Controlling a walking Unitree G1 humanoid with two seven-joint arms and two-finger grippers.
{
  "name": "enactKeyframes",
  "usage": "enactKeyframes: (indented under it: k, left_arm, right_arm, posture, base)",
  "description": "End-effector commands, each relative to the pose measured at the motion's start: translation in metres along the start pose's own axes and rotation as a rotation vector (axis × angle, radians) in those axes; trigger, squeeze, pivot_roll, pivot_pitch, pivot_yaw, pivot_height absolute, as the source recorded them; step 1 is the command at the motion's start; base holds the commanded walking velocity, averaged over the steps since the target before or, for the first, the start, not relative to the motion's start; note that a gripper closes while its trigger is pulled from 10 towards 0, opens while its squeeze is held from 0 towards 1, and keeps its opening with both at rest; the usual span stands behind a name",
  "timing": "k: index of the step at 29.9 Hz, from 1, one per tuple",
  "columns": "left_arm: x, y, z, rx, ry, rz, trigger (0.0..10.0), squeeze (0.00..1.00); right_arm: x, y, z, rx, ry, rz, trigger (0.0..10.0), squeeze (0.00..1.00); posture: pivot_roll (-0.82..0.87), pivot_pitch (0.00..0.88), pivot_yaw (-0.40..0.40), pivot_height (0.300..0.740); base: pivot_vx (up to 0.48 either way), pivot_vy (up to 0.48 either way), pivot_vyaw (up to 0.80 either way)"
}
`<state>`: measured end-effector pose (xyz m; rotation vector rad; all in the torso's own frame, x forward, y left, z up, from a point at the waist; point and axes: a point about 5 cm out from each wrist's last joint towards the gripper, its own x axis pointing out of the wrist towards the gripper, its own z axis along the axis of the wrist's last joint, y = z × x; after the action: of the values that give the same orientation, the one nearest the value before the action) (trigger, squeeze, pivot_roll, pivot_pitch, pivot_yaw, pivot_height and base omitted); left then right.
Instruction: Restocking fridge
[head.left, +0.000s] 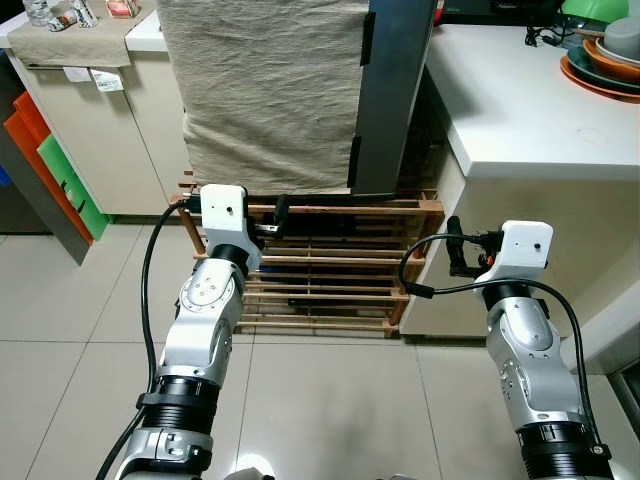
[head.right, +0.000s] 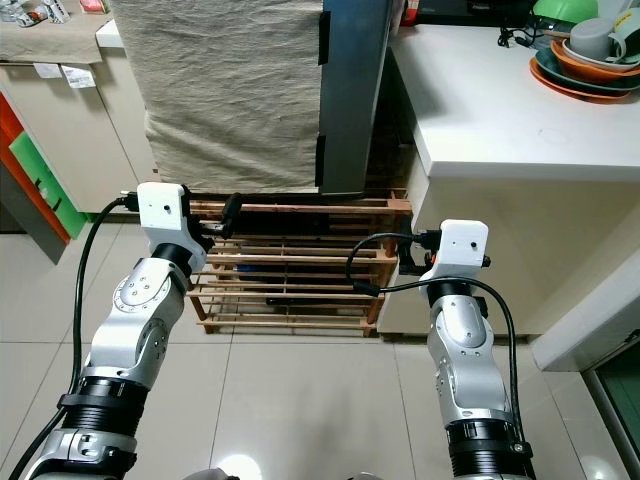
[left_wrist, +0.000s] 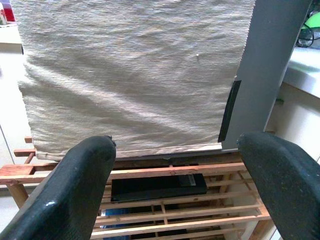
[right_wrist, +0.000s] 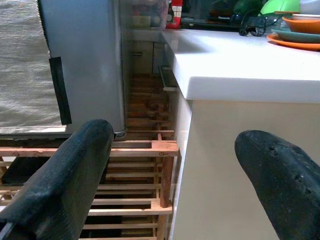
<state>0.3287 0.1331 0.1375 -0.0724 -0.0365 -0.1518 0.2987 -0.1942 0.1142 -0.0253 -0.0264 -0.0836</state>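
The grey fridge (head.left: 395, 95) stands straight ahead of the left fingers, on a wooden slatted rack (head.left: 330, 270), with a beige cloth (head.left: 265, 90) hanging down its front beside the grey edge. The left gripper (left_wrist: 170, 187) is raised before the cloth's lower hem, its fingers (left_wrist: 75, 190) spread wide and holding nothing; beyond the gap between them a flat black object (left_wrist: 159, 186) lies on the rack. The right gripper (right_wrist: 172, 185) points at the rack's corner post, fingers (right_wrist: 65, 175) likewise wide and empty. Beside its outer finger rises the white worktop (head.left: 520, 110), carrying stacked bowls (head.left: 605, 55) at its far end.
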Motion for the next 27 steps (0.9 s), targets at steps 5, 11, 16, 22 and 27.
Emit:
enactKeyframes:
  k: [5,11,16,22,27]
  left_arm:
    - [0.000,0.000,0.001,0.001,0.002,0.005,10.0,0.00]
    - [0.000,0.000,0.001,0.004,0.000,0.006,10.0,0.00]
    - [0.005,-0.001,0.012,0.124,-0.039,-0.084,10.0,0.00]
    - [0.005,-0.003,0.014,0.119,-0.042,-0.096,10.0,0.00]
    - [0.008,0.000,0.013,0.121,-0.026,-0.096,10.0,0.00]
  right_arm:
    - [0.000,-0.001,-0.001,0.005,0.005,-0.009,10.0,0.00]
    - [0.000,-0.002,-0.002,0.014,0.012,-0.013,10.0,0.00]
    - [0.016,0.037,-0.003,0.047,0.017,0.105,10.0,0.00]
    - [0.015,0.037,-0.003,0.040,0.019,0.107,10.0,0.00]
    - [0.014,0.036,-0.007,0.047,0.018,0.088,10.0,0.00]
  posture:
    - [0.00,0.000,0.000,0.740]
    - [0.00,0.000,0.000,0.740]
    - [-0.07,0.000,-0.022,0.740]
    - [-0.07,0.000,-0.018,0.740]
    - [-0.09,0.000,0.018,0.740]
  base:
    - [0.000,0.000,0.00]
    - [0.000,0.000,0.00]
    - [0.000,0.000,0.00]
    - [0.000,0.320,0.00]
    - [0.000,0.480,-0.80]
